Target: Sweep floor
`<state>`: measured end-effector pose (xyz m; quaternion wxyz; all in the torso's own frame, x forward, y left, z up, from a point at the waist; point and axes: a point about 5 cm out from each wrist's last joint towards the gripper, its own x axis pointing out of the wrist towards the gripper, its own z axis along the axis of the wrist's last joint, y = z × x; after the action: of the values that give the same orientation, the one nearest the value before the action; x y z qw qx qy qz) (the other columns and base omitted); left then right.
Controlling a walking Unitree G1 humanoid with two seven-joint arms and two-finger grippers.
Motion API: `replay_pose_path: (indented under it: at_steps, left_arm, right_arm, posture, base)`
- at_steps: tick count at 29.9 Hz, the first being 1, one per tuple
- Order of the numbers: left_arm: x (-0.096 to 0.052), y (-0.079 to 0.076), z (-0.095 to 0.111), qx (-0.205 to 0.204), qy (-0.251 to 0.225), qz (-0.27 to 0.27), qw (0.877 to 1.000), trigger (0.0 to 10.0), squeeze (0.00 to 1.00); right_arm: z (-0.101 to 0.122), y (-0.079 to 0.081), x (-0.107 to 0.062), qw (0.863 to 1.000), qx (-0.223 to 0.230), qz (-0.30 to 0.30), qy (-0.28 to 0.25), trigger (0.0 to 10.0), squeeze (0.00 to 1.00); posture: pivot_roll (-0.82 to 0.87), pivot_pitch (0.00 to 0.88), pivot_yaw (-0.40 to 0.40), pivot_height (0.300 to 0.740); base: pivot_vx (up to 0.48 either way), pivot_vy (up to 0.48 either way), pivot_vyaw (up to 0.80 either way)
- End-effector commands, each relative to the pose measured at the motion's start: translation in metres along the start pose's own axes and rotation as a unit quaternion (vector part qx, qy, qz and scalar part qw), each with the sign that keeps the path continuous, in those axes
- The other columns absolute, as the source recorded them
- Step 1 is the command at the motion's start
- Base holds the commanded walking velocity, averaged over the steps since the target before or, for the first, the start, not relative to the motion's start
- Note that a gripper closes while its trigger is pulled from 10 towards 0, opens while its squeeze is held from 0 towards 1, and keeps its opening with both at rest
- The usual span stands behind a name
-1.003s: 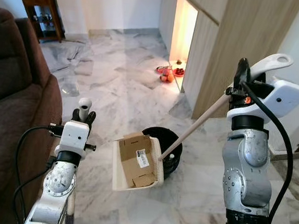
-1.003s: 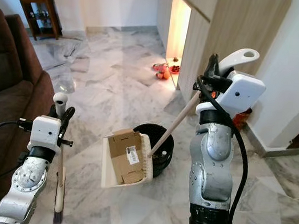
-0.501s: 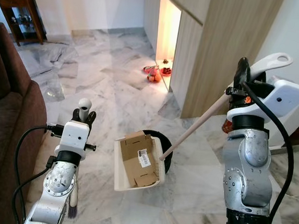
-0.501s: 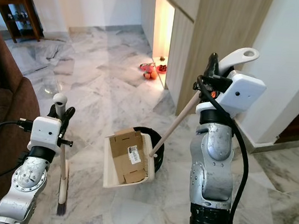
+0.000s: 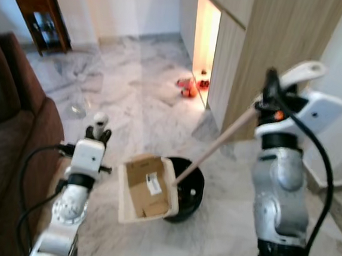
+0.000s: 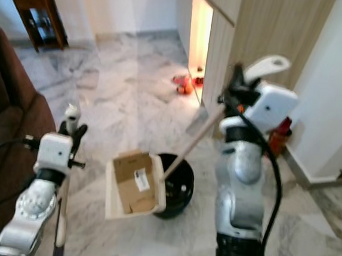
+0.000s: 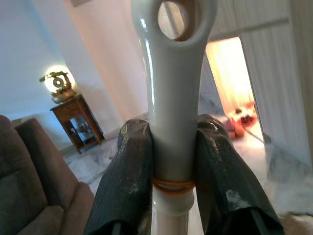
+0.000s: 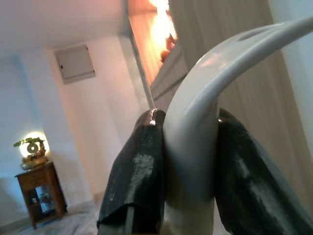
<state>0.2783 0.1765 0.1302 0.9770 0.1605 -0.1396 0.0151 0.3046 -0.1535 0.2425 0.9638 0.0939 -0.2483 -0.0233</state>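
Grippers clamped on broom and dustpan handles.
Left gripper [image 7: 172, 161] grips broom [image 7: 172, 88]; right gripper [image 8: 190, 171] grips dustpan [image 5: 147, 189] handle, pan with cardboard [image 5: 146, 186] below-left, over black bin [image 5: 188, 189].

Shiny grey marble floor [image 5: 131, 100]; smooth cream plastic dustpan [image 5: 147, 189] with brown cardboard [image 5: 145, 185]; soft brown cloth sofa [image 5: 8, 144].

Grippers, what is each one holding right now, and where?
Left gripper clamps the broom near its handle top; right gripper clamps the dustpan handle's curved end.
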Motion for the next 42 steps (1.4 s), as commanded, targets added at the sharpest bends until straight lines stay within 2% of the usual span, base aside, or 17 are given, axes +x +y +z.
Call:
replay_pose_path:
  at_steps: [1, 42]
  left_arm:
    - [0.0031, 0.009, 0.0049, 0.011, -0.015, 0.013, 1.0, 10.0, 0.0]
    - [0.0035, 0.009, 0.0064, 0.01, -0.02, 0.017, 1.0, 10.0, 0.0]
  right_arm:
    - [0.0135, 0.0132, 0.0036, 0.999, 0.021, 0.02, -0.035, 10.0, 0.0]
    - [0.0134, 0.0185, 0.0027, 0.998, 0.027, 0.039, -0.033, 10.0, 0.0]
  posture:
    - [0.15, 0.003, 0.058, 0.74]
    - [0.15, 0.006, 0.057, 0.74]
  base:
    - [0.307, 0.0, 0.0]
    - [0.304, 0.0, 0.03]
